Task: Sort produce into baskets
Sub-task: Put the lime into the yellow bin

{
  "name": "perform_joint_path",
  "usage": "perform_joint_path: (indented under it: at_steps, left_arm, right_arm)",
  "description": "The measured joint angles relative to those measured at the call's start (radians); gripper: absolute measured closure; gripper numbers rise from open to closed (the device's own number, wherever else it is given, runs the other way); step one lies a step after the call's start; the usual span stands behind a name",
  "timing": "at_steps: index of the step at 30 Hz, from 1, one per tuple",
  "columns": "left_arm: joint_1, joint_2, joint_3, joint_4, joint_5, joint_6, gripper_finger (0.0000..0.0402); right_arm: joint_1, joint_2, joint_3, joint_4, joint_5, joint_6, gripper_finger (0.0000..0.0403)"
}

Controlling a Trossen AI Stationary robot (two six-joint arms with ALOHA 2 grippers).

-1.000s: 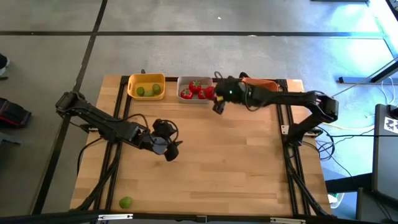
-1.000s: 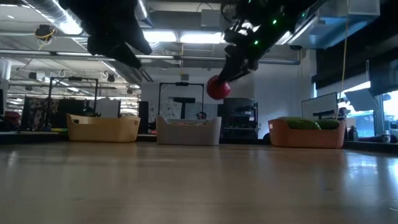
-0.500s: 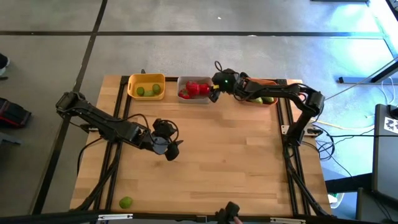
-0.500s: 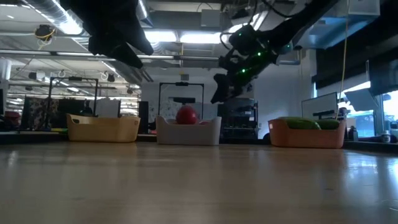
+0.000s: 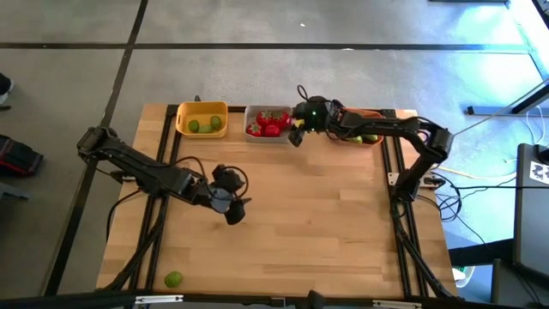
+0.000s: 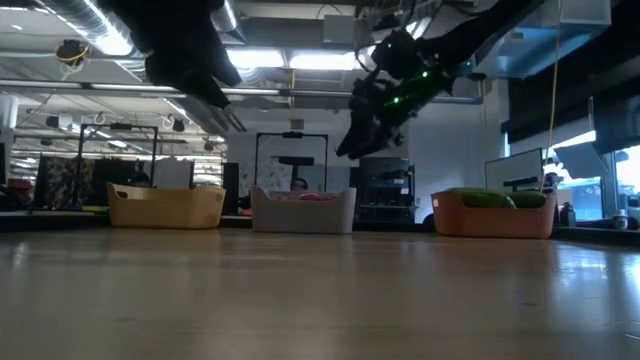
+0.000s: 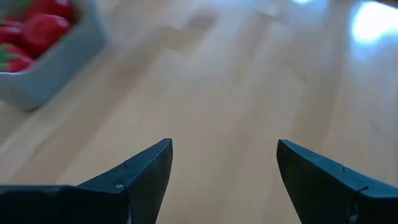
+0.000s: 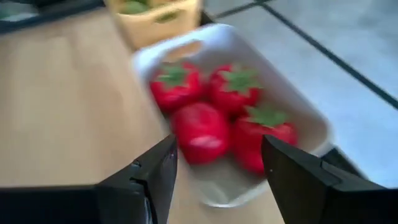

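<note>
Three baskets stand along the table's far edge: yellow (image 5: 202,118) with three limes, light grey (image 5: 268,124) with several red tomatoes (image 8: 202,130), orange (image 5: 364,129) with green cucumbers (image 6: 497,198). One lime (image 5: 173,279) lies on the table near the front left corner. My right gripper (image 5: 296,135) is open and empty, above the grey basket's right end. My left gripper (image 5: 232,209) is open and empty above the table's left middle.
Bare wooden table lies between the baskets and the near edge. The grey basket also shows in the left wrist view (image 7: 53,62).
My right gripper has carried a tomato toward the far edge, over the grey basket, and let it go. The tomato has dropped into the basket among the others. The gripper has since drawn back slightly.
</note>
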Motion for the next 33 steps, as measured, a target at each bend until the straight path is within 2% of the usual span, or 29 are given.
perform_joint_path:
  at_steps: [4,8,11,17,20,26,33]
  left_arm:
    - [-0.007,-0.001,0.061,-0.076,0.12,0.053,0.0119]
    - [-0.024,-0.002,0.112,-0.088,0.202,0.105,0.0119]
    - [-0.064,-0.002,0.134,-0.119,0.265,0.073,0.0119]
    - [-0.172,0.002,0.14,-0.177,0.364,-0.24,0.0119]
    - [-0.259,0.019,0.14,-0.232,0.432,-0.408,0.0119]
    - [-0.4,0.087,0.14,-0.242,0.506,-0.705,0.0119]
    - [-0.515,0.192,0.14,-0.242,0.706,-1.008,0.0119]
  right_arm:
    - [0.058,-0.017,0.0,-0.015,-0.068,0.007,0.0167]
    - [0.128,-0.017,0.0,-0.009,-0.102,0.04,0.0116]
    - [0.19,-0.017,0.0,-0.012,-0.095,0.025,0.0073]
    - [0.312,-0.017,0.0,-0.013,-0.056,-0.014,0.0028]
    - [0.352,-0.017,0.0,-0.013,-0.004,-0.025,0.0025]
    - [0.378,-0.017,0.0,-0.012,0.009,-0.044,0.0024]
    - [0.374,-0.017,0.0,-0.018,0.01,-0.044,0.0024]
